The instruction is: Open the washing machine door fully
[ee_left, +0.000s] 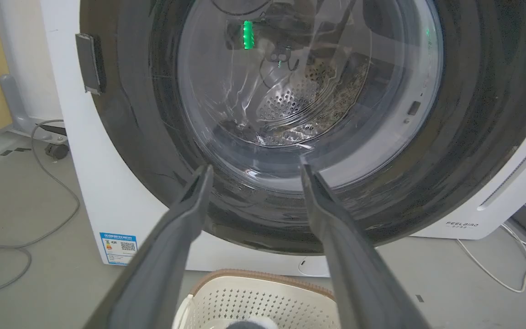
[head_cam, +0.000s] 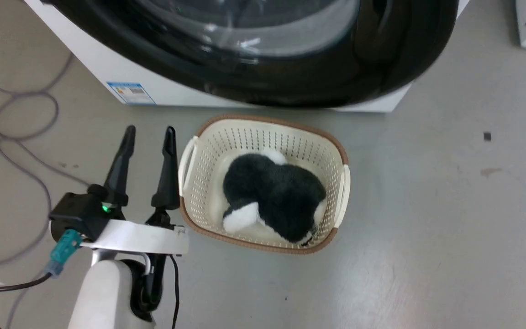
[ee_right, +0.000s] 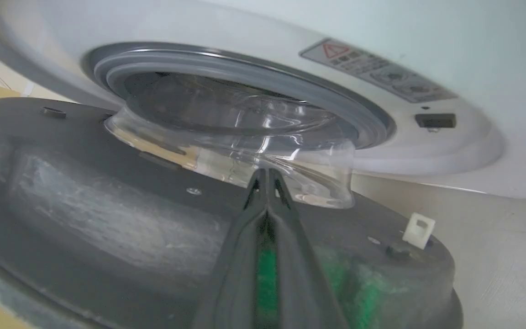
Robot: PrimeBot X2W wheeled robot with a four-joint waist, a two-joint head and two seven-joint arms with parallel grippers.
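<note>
Status: washing machine door point(head_cam: 263, 87) is unlatched and ajar, not yet fully open. The right wrist view looks into the gap. The door's matte inner face is toward the camera, and the glass bowl point(ee_right: 244, 137) is drawn back from the grey gasket point(ee_right: 244, 64) but close before it. The lock slot point(ee_right: 435, 120) on the washing machine point(head_cam: 121, 68) front is exposed. Judgement: most of the swing is left to do. Right pincer point(ee_right: 267, 176): fingers together, gripping nothing, tips at the foot of the bowl on the inner face. It reads as a push from behind; contact is not certain. Left pincer point(head_cam: 149, 131): fingers apart, empty, low beside a basket point(head_cam: 263, 119) holding a plush toy point(head_cam: 272, 192), clear of the door. The head view places the basket on the floor below the door's lower edge. The left wrist view gives the glossy outer face, with drum perforations visible through the glass. From the front the door could pass for nearly shut; the right wrist view settles it.
</note>
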